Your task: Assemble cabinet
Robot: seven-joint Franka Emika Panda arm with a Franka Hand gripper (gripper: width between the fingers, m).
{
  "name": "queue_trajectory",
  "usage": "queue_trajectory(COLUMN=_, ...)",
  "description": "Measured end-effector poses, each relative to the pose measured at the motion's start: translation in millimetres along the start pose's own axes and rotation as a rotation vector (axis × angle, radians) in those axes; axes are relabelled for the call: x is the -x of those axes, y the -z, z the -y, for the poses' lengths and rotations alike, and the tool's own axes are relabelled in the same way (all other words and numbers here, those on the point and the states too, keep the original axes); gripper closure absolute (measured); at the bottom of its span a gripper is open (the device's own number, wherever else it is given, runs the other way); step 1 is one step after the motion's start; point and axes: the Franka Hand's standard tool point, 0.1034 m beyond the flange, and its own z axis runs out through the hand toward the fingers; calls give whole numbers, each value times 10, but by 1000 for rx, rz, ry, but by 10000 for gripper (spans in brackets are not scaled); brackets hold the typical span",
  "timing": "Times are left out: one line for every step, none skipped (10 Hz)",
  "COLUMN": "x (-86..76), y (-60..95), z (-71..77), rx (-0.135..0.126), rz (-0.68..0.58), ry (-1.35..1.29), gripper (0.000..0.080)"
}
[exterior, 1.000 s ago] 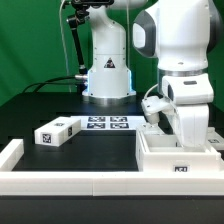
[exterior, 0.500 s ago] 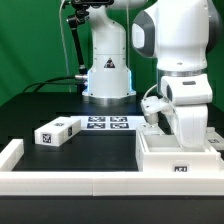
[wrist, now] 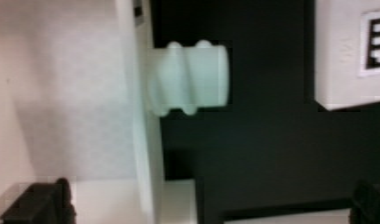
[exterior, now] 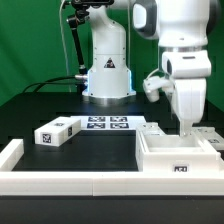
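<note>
I was between parts; my hand [wrist: 205,205] hung open and empty over the cabinet body [exterior: 175,160], at three o'clock in the exterior view; next, I judged, came fetching the loose block [exterior: 57,131] at nine o'clock; my hand had risen since a second earlier; both parts lay unmoved.

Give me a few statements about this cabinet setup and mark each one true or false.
1. A small tagged block lies on the table toward the exterior view's left. True.
2. The marker board is stacked on the box body. False: it lies flat on the table in front of the robot's base.
3. The gripper hangs over the box body. True.
4. The gripper holds the small tagged block. False: the block lies apart from it on the table, and the fingers are spread.
</note>
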Motion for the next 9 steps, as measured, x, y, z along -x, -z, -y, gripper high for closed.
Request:
queue_trajectory(x=-24, y=84, z=70, rx=8, rz=2, ry=-8, gripper=8)
queue_trajectory(x=-83, y=156, z=156, rx=18, rz=1, ry=-27, gripper=1)
queue_trajectory(x=-209, y=171, z=232, rx=30, rz=-10, ry=-60, gripper=1)
queue_trajectory(x=-398, y=148, z=312, rx=35, rz=-25, ry=-89, gripper=2)
queue_trajectory(x=-589, y=86, z=390, rx=35, rz=-41, ry=-99, gripper=2)
queue_trajectory(x=-727, y=-49, z=445, rx=33, rz=-61, ry=-95, gripper=2)
queue_trajectory(x=-775, y=-171, z=470, rx=12, rz=-64, ry=-91, gripper=2)
queue_trajectory(x=-740, y=-133, z=427, rx=18, rz=-63, ry=-99, gripper=2)
queue_trajectory(x=-732, y=-126, z=425, rx=20, rz=-64, ry=-101, gripper=2)
